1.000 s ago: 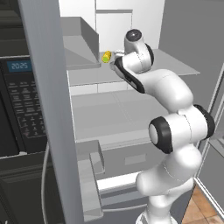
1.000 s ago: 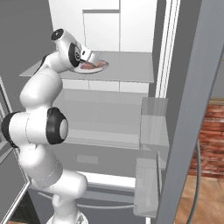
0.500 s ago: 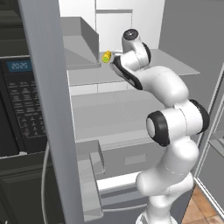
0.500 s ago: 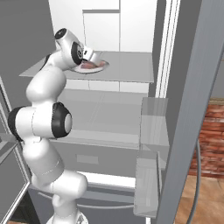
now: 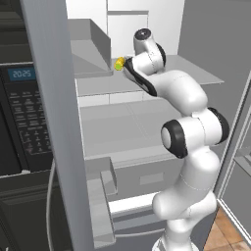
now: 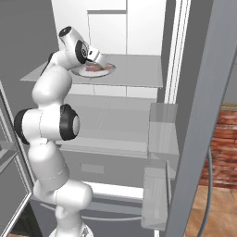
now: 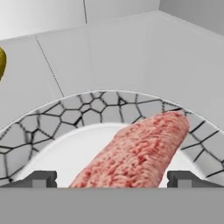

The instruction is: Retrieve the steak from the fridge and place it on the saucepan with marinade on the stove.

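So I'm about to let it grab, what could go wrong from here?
The steak lies on a plate with a raised rim, so the open hand might clip the rim or shove the plate along the fridge shelf. Its fingertips straddle the steak's near end, so the grip could slip.

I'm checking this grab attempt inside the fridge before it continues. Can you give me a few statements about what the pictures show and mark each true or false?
1. The steak lies on a plate with a cracked-tile pattern on its rim. True.
2. The claw is shut on the steak. False: its fingertips stand wide apart on either side of the meat.
3. The plate sits on an upper shelf of the fridge. True.
4. The yellow item rests on the plate. False: it sits off the plate, to its side.
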